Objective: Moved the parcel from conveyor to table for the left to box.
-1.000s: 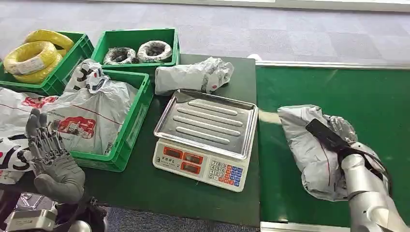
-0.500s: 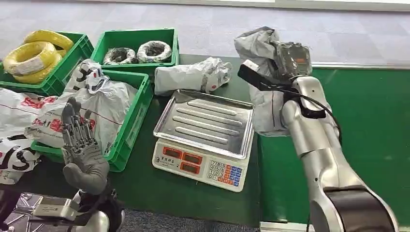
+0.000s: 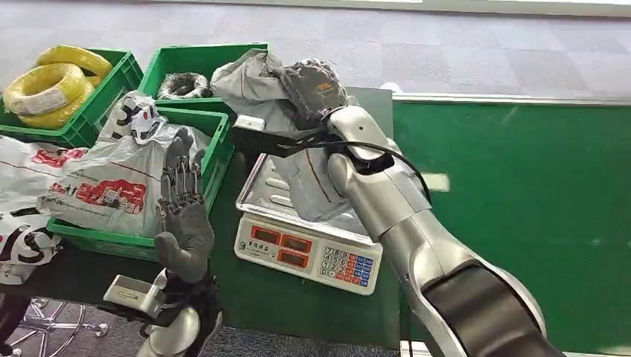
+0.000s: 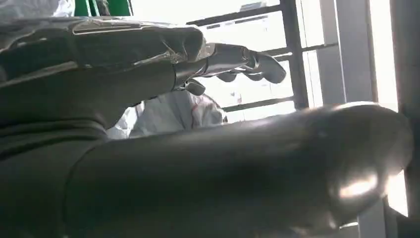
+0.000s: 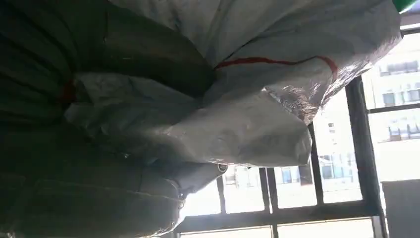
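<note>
Since the earlier frame, your right hand (image 3: 312, 85) has carried the parcel (image 3: 298, 160) off the conveyor (image 3: 521, 208); gripped, it now hangs above the scale (image 3: 312, 249). Set-down on the table (image 3: 245, 290) remains; your left hand (image 3: 182, 212) waits with fingers spread, holding nothing.

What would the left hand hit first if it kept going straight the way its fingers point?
Probably the white printed parcel in the near green crate: the left hand points up toward it, though depth is unclear.

Grey parcel (image 5: 237, 99) with a red line, windows (image 5: 317, 188) behind it.
</note>
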Robot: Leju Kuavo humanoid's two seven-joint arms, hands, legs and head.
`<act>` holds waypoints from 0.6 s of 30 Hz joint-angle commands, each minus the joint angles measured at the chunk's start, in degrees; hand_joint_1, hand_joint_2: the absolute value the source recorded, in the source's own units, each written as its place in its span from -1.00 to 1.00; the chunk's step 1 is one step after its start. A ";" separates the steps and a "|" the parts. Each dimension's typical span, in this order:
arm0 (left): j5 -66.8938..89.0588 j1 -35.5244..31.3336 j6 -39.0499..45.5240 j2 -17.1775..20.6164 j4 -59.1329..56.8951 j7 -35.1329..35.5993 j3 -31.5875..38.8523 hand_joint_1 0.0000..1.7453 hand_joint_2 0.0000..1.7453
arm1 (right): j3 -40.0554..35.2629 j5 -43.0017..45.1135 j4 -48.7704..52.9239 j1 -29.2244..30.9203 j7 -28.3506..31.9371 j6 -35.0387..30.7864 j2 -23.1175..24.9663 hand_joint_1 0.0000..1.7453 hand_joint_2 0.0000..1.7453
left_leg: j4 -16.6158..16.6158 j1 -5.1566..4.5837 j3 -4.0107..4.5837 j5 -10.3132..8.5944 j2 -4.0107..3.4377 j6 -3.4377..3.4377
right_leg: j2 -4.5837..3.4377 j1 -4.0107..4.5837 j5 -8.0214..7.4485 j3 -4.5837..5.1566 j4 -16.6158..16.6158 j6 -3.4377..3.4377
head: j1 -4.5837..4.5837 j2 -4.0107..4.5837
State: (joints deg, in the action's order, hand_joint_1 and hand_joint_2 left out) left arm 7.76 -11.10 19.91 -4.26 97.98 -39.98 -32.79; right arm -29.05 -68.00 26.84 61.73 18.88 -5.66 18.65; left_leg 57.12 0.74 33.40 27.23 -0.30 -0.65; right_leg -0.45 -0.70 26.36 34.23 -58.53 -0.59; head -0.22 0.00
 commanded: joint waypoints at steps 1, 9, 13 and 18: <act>0.66 -2.04 -0.76 -0.36 -4.36 -0.02 -0.39 -1.00 -1.00 | -4.58 2.05 -6.31 3.94 1.45 0.22 1.35 1.00 1.00 | -0.02 -0.01 -0.04 -0.02 0.08 0.03 | 0.10 0.00 0.00 -0.06 0.02 0.02 | 0.00 0.00; 1.37 -3.24 -2.43 -2.20 -5.07 -0.02 2.71 -1.00 -1.00 | -5.84 2.58 -8.71 2.25 -2.32 -2.63 0.36 -1.00 -1.00 | -0.07 0.00 -0.12 -0.02 0.14 0.04 | 0.14 0.02 0.01 -0.17 0.08 0.03 | -0.02 0.00; 1.85 -3.04 -3.12 -2.48 -4.98 -0.02 3.41 -1.00 -1.00 | -4.88 2.86 -7.77 3.00 -3.29 -4.20 -0.14 -1.00 -1.00 | -0.03 0.00 -0.08 -0.02 0.15 0.05 | 0.16 0.02 0.01 -0.13 0.05 0.03 | -0.02 0.00; 2.78 -2.43 -3.20 -2.85 -4.35 -0.02 4.20 -1.00 -1.00 | -5.03 1.09 -6.22 3.19 -5.92 -6.98 -0.98 -1.00 -1.00 | 0.00 -0.01 -0.03 -0.01 0.12 0.05 | 0.12 0.00 0.01 -0.06 0.02 0.02 | 0.00 0.00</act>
State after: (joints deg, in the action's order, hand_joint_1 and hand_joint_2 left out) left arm 9.42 -12.58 17.03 -6.71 96.00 -39.98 -30.69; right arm -32.39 -65.29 22.71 61.70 15.58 -9.73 19.26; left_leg 57.12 0.74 33.40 27.23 -0.29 -0.65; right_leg -0.45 -0.70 26.36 34.23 -58.53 -0.59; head -0.22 0.00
